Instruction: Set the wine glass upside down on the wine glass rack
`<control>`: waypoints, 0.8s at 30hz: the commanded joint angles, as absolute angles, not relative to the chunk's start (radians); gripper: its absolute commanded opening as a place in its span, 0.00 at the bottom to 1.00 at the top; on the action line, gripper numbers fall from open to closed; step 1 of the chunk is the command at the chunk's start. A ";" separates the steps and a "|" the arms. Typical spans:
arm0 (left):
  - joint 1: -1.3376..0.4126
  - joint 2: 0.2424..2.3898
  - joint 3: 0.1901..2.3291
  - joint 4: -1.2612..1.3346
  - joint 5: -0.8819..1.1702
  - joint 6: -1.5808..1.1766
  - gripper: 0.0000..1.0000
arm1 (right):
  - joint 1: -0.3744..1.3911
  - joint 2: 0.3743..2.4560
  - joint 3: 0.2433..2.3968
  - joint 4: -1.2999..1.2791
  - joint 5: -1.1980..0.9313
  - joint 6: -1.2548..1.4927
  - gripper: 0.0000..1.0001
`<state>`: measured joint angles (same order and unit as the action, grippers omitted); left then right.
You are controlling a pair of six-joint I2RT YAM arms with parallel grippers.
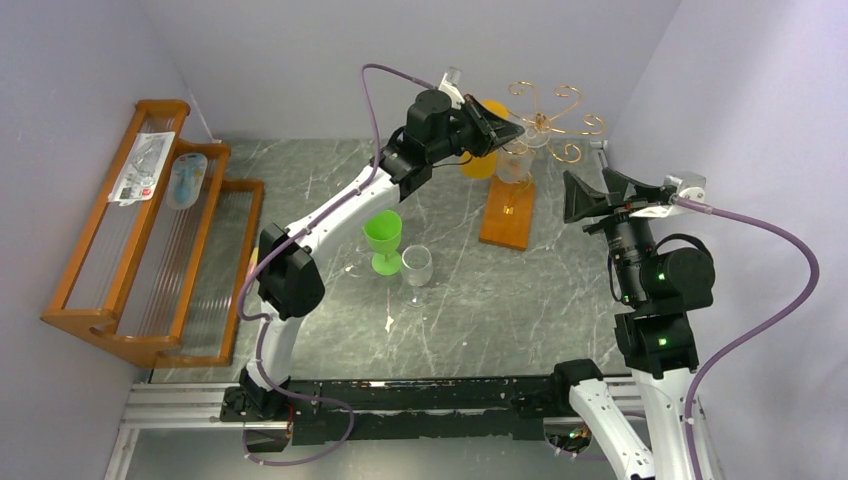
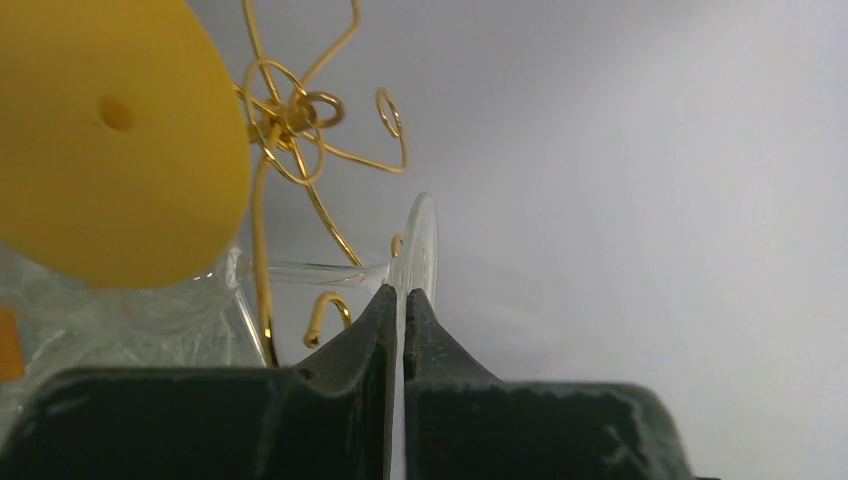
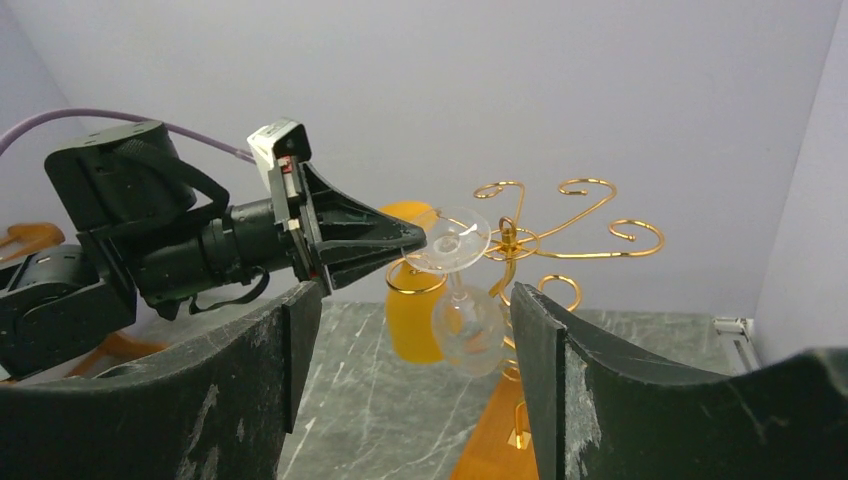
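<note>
Beside the wine glass rack (image 3: 508,238), the wine glass (image 3: 465,325) is held inverted (for hanging) — foot clamped in the left pincer (image 3: 420,238); right pincer (image 3: 412,340) open.

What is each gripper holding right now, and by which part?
The left gripper pinches the inverted clear wine glass by the edge of its foot. The right gripper is open and holds nothing.

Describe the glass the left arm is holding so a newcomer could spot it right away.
Start at the gold wire rack, back right of the table. At its scroll arms the left gripper pinches the foot of a clear wine glass, bowl down. Unlike the orange glass beside it, it is colourless; the other clear glass stands upright on the table.
</note>
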<state>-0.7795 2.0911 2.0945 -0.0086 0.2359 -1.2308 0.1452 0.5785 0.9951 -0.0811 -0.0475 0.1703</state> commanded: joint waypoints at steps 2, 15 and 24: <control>-0.757 2.110 2.150 0.031 0.181 -1.247 0.05 | 0.146 0.577 1.003 -0.099 -0.025 0.196 0.73; -0.728 2.052 2.046 0.076 0.192 -1.262 0.05 | 0.145 0.576 0.971 -0.077 -0.003 0.229 0.73; -0.720 1.978 1.953 0.117 0.205 -1.284 0.05 | 0.146 0.583 0.950 -0.064 -0.003 0.253 0.72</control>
<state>-0.7300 2.0460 1.9625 0.0509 0.1986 -1.2694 0.1452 0.5816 0.9668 -0.0772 -0.0105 0.2348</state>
